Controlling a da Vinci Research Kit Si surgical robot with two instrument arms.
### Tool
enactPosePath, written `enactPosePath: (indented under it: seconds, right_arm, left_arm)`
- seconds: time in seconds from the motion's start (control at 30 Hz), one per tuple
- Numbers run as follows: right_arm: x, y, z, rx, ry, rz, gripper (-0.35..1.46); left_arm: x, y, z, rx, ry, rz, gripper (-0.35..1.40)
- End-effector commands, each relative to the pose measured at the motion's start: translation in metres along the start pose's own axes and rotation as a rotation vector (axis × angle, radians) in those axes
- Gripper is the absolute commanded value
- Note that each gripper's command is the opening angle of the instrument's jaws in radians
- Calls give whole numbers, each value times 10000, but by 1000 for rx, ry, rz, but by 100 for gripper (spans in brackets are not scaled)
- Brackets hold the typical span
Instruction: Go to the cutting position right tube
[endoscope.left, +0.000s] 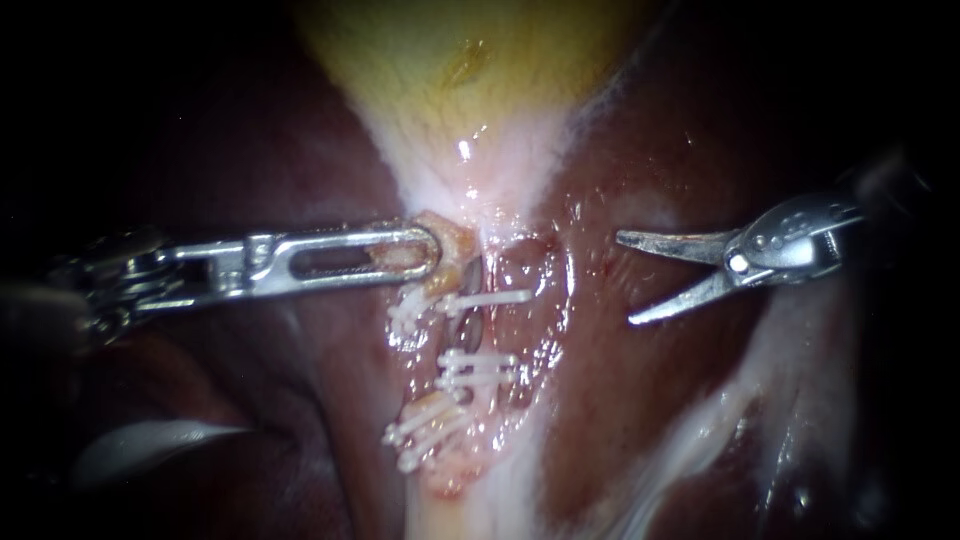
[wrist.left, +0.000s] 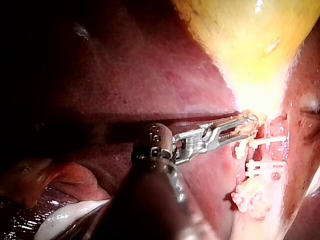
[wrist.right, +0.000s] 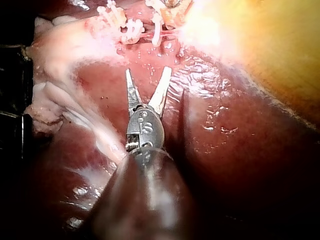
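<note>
Left instrument (endoscope.left: 425, 252): its jaws are clamped on a small lump of tissue (endoscope.left: 452, 248) just under the gallbladder. I think it pulls the lump to one side so the place to cut is easy to see.
Gallbladder (endoscope.left: 450, 60): yellow, above the middle. It gets thin as it comes down to the lump.
Clips (endoscope.left: 490, 298): white ones lie across the middle. One is up high, a pair sits lower, and more lie below and to the left. I think they pinch the tube so nothing leaks.
Tube (endoscope.left: 472, 330): it runs down under the clips. The bare bit between the top clip and the pair looks like the place to cut. I cannot be sure this is the right tube.
Liver (endoscope.left: 600, 400): a wet, dark red stretch lies between the clips and the blades. Nothing sits on it, so the way looks free.
Right instrument (endoscope.left: 626, 279): two thin blades, spread wide, holding nothing. They point at the clips but are well apart from them. Spread blades can slide around the tube. The clips sit close to the cutting place, so the blades could bump them.
</note>
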Motion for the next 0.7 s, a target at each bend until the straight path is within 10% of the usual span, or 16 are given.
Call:
enactPosePath:
  seconds: [0.03,0.7]
  right_arm:
    - [0,0,0,0,0,0,144]
    - [1,-1,0,0,0,0,144]
  left_arm:
    - [0,0,-1,1,0,0,-35]
    - [-50,-41,-60,13,-39,-13,-35]
